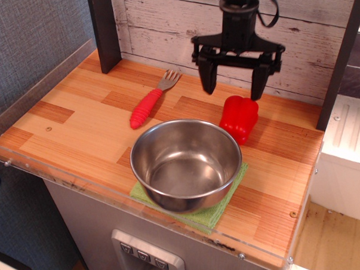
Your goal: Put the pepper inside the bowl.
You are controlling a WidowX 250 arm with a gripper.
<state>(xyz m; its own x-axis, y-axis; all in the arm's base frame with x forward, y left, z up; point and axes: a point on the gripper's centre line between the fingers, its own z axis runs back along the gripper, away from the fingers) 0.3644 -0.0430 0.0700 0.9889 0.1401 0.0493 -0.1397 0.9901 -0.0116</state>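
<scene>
The red toy pepper stands on the wooden counter, just behind the right rim of the steel bowl. The bowl is empty and rests on a green cloth near the counter's front edge. My black gripper hangs open just above and slightly behind the pepper, its two fingers spread wide; the right fingertip is close over the pepper's top. It holds nothing.
A fork with a red handle lies left of the pepper, behind the bowl. A dark post stands at the back left, a white plank wall behind. A clear plastic lip edges the counter's right side and front.
</scene>
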